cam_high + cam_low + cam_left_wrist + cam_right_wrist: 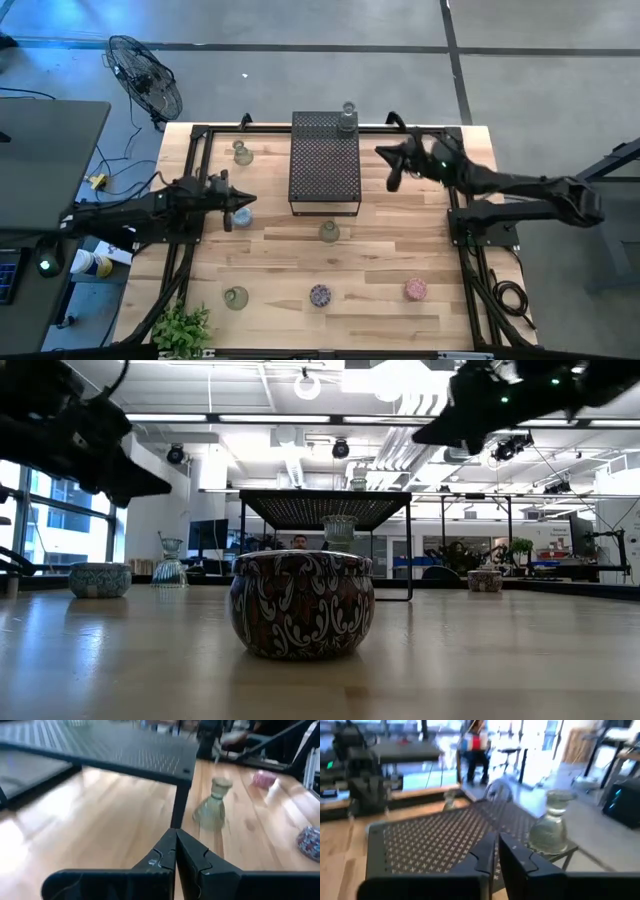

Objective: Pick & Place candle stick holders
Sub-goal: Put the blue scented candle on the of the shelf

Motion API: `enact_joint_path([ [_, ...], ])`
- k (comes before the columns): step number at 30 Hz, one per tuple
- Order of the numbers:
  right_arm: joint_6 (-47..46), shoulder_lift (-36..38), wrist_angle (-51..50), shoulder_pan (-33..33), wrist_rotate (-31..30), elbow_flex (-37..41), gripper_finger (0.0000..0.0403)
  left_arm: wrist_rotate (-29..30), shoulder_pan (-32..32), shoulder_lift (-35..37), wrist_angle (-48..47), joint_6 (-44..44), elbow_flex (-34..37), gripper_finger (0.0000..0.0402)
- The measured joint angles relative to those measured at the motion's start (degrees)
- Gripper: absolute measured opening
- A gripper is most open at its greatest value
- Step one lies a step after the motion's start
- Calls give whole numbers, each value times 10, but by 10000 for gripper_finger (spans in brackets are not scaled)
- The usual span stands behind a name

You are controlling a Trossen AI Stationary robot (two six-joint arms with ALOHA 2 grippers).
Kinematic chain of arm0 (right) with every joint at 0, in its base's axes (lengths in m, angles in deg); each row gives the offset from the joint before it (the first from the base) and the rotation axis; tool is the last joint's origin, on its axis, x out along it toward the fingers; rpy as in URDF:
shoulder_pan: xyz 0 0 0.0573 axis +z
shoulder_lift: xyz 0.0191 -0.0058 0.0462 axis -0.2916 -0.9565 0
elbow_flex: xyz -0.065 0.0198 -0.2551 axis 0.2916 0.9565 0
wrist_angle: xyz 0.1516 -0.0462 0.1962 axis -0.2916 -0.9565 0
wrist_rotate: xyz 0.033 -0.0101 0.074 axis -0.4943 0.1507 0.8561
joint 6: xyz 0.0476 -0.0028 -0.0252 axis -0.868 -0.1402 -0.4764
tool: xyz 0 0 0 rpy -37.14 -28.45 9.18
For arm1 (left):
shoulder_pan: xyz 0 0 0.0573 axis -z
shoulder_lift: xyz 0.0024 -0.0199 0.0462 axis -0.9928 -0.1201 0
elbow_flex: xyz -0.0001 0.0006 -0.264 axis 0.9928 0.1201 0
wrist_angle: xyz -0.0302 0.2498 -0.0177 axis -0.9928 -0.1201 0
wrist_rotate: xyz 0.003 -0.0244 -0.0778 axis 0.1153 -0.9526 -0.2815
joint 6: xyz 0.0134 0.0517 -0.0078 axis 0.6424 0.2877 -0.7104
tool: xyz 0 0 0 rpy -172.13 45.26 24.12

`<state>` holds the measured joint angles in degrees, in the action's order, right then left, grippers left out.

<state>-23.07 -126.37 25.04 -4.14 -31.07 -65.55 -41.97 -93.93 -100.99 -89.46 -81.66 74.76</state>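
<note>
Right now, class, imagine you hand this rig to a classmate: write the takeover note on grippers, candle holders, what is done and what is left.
Left gripper: shut, empty, over the table left of the black stand.
Right gripper: shut, empty, raised beside the stand's right edge.
Done: one clear glass holder stands on the stand's top, at its far right corner.
Left on the table: far-left clear holder, clear holder in front of the stand, near-left clear holder, patterned purple cup, pink cup, blue patterned cup by the left gripper.
</note>
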Motion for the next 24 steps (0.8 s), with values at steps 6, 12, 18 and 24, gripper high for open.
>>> enact_joint_path([
  [6,0,45,65,31,-44,67,23,26,0,-119,-106,-50,-85,0],
  [12,9,48,78,47,-51,71,3,20,0,-239,-256,-141,-185,9],
  [18,10,47,80,61,-51,71,7,28,0,-334,-339,-174,-262,64],
  [24,21,40,79,75,-51,71,3,45,0,-426,-424,-196,-329,162],
])
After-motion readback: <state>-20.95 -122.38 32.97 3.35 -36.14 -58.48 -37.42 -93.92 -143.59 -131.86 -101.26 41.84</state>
